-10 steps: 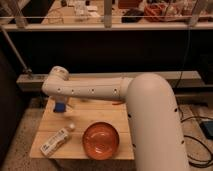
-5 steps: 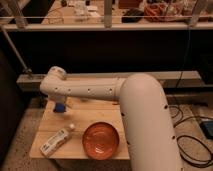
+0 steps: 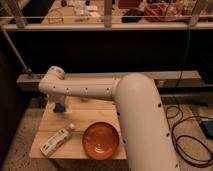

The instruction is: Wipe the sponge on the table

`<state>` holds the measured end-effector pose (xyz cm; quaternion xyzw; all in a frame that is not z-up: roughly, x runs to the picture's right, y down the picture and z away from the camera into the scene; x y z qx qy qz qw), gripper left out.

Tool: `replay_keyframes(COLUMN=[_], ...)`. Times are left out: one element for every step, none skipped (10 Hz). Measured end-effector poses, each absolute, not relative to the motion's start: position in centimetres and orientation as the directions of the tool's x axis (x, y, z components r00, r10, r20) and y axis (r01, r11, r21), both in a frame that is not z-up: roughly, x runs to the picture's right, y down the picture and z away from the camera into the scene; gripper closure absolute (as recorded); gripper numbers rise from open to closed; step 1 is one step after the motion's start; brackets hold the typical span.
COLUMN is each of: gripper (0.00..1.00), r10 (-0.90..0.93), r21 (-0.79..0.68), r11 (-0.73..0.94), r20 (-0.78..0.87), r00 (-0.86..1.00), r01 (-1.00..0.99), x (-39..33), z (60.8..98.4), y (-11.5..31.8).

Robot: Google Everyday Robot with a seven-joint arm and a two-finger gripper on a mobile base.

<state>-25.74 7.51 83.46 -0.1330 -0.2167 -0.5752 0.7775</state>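
Camera view: gripper (image 3: pixel 59 102) above the sponge (image 3: pixel 60 108) on the left rear part of the table (image 3: pixel 82 116).

At front left a pale bottle (image 3: pixel 56 141) lies on its side, aslant. Just behind it the dark blue sponge rests on the planks directly under the gripper; whether the gripper is clamped on the sponge or loose cannot be told. Further right an orange plate (image 3: pixel 101 140) sits by the front edge, near the bottle but apart. The white arm (image 3: pixel 135 115) reaches in from the right, covering that end of the table.
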Motion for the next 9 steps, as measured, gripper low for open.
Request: replay_keyframes(gripper=[0.63, 0.73, 0.85, 0.94, 0.99, 1.00, 1.00, 1.00, 1.00], r10=[-0.837, -0.834, -0.831, -0.827, -0.823, -0.820, -0.818, -0.816, -0.814], r21=[0.045, 0.046, 0.040, 0.036, 0.036, 0.037, 0.040, 0.042, 0.041], r11=[0.297, 0.297, 0.301, 0.304, 0.306, 0.306, 0.302, 0.302, 0.302], r20=[0.494, 0.499, 0.501, 0.506, 0.513, 0.518, 0.523, 0.527, 0.531], r00=[0.237, 0.236, 0.241, 0.245, 0.245, 0.244, 0.238, 0.235, 0.235], r01=[0.954, 0.954, 0.953, 0.952, 0.951, 0.951, 0.952, 0.952, 0.952], x=[-25.8, -25.6, -24.5, -23.8, -23.5, -23.5, -23.5, -23.7, -23.5], z=[83.4, 83.4, 83.6, 83.7, 83.6, 83.5, 83.7, 83.9, 84.2], y=[7.6, 7.5, 7.4, 7.7, 8.2, 8.5, 8.9, 9.3, 9.7])
